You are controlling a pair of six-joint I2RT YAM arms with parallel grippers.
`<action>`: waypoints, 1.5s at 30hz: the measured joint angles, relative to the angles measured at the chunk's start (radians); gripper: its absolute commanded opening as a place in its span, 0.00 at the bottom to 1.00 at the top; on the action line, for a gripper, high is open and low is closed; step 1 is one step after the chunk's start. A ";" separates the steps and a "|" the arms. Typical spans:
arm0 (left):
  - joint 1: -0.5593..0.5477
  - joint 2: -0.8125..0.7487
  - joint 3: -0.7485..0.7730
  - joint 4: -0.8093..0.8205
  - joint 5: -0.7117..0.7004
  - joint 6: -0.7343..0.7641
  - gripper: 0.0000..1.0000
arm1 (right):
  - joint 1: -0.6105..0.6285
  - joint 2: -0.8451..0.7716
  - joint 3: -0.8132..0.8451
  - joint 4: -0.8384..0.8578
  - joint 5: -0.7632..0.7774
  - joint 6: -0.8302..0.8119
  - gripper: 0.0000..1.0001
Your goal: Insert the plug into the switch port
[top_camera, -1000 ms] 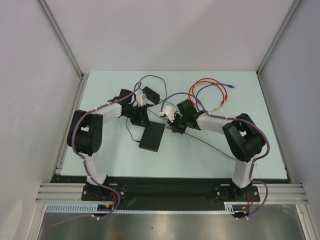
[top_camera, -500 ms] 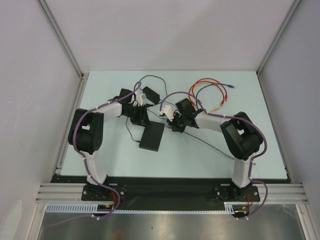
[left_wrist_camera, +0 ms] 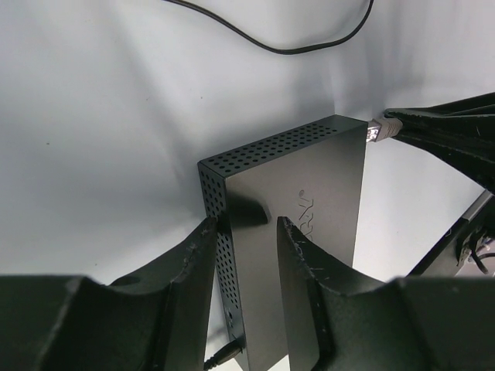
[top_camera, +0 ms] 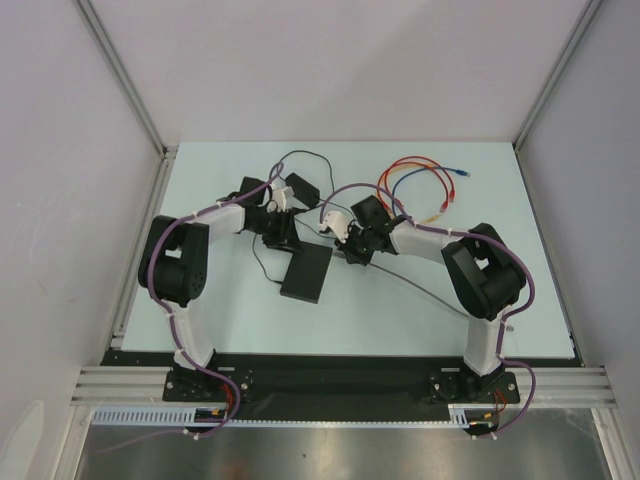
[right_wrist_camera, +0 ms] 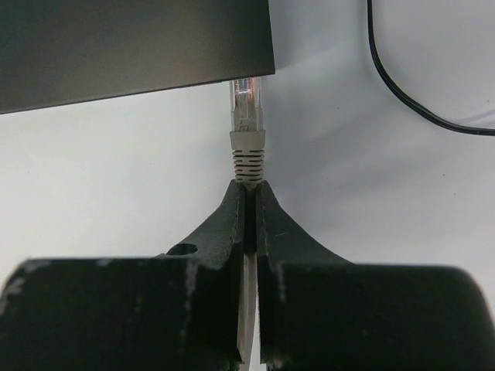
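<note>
Comparing this moment with a second earlier, the right arm [top_camera: 470,270] is found drawn slightly leftward, while the black box [top_camera: 305,272] is left where it lay, flat on the pale counter [top_camera: 220,320]. The left arm [top_camera: 175,265] is bent toward the box's far left corner. A smaller power adapter [top_camera: 300,187] is set beyond the box, with a thin black cord [right_wrist_camera: 372,31] looped over the counter nearby. Red and orange cables [top_camera: 415,180] are spread at the far right. A grey cable [top_camera: 420,293] is trailed away from the right claw.

The left claw [left_wrist_camera: 246,226] is held about half closed astride the box's long edge. One finger [left_wrist_camera: 193,255] is held by the perforated side wall and the other over the top face, and the box is not gripped. A small black connector [left_wrist_camera: 224,354] is seated in that side wall.

The right claw [right_wrist_camera: 249,189] is clamped fully on the grey cable just behind the plug [right_wrist_camera: 246,100]. The plug's clear tip is brought against the box's right long side, near its far corner. The switch port there is hidden, and whether the tip is inside it cannot be told.
</note>
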 measured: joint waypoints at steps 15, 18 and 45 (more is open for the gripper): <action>0.000 0.013 0.015 -0.008 0.017 0.002 0.40 | -0.003 0.009 0.022 -0.034 -0.011 -0.016 0.00; 0.000 0.017 0.019 -0.012 0.018 0.002 0.40 | -0.002 0.013 0.028 -0.040 -0.021 -0.019 0.00; -0.004 0.104 0.182 -0.148 -0.009 0.203 0.40 | 0.003 0.087 0.142 -0.103 -0.041 -0.105 0.00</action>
